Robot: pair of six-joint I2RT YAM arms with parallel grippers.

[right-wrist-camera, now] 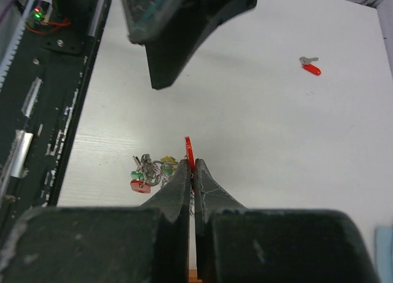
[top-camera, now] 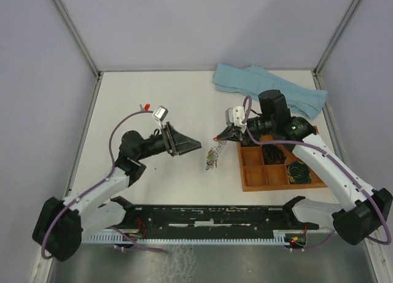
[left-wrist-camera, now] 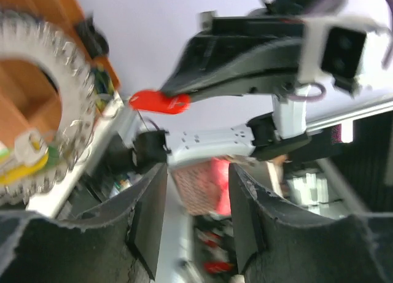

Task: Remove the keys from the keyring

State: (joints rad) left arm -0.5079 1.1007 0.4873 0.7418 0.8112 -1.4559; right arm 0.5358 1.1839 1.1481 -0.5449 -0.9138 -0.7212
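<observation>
Right claw [right-wrist-camera: 191, 165] pinched shut on thin red key [right-wrist-camera: 188, 149], left claw [left-wrist-camera: 196, 178] half open, empty. Keyring [right-wrist-camera: 150, 171] looks light, floppy, slick: I'd pin its rim

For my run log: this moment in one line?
left gripper open | right gripper shut on red key | keyring beside it | second red key loose

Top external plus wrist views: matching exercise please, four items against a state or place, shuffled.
Items:
1. left end effector
2. right end effector
3. loose key
4. blue cloth

States or places:
A. shut on red key
B. at the far edge of the table
C. open, holding nothing
D. alone on the table, off the keyring

Pairs: 1-C; 2-A; 3-D; 4-B
</observation>
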